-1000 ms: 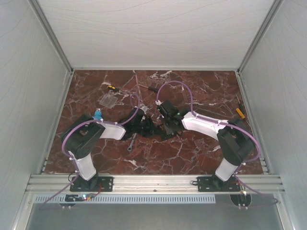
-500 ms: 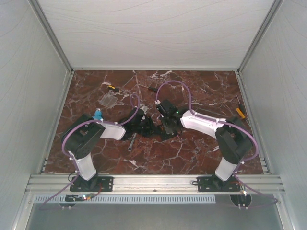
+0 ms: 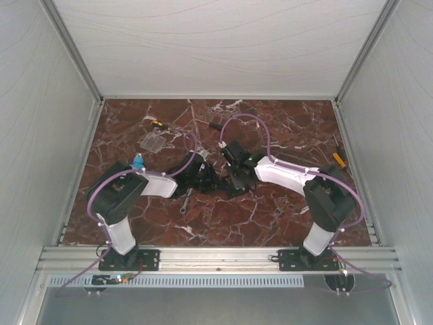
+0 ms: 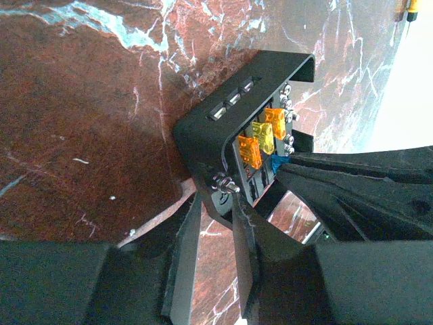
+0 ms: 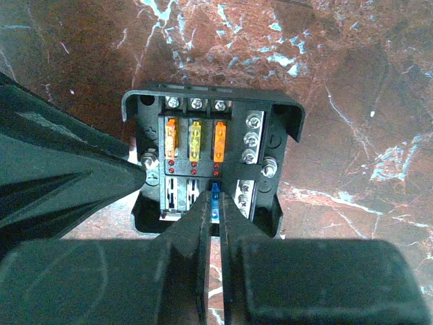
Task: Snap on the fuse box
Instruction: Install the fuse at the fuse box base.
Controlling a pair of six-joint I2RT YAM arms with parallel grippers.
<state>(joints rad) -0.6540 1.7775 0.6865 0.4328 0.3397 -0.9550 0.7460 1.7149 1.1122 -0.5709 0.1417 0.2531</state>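
Your black fuse box [image 5: 211,157] lies face-up on the marble tabletop [image 5: 358,81], orange and yellow fuses [image 5: 195,141] showing.

Two arms: white link shells [image 3: 157,186], black joint housings [image 3: 116,195], looping purple cables [image 3: 242,116], black base plates [image 3: 130,259], tapered matte-black fingers [image 5: 196,230]; blue object [image 3: 138,162] on tabletop behind left arm.
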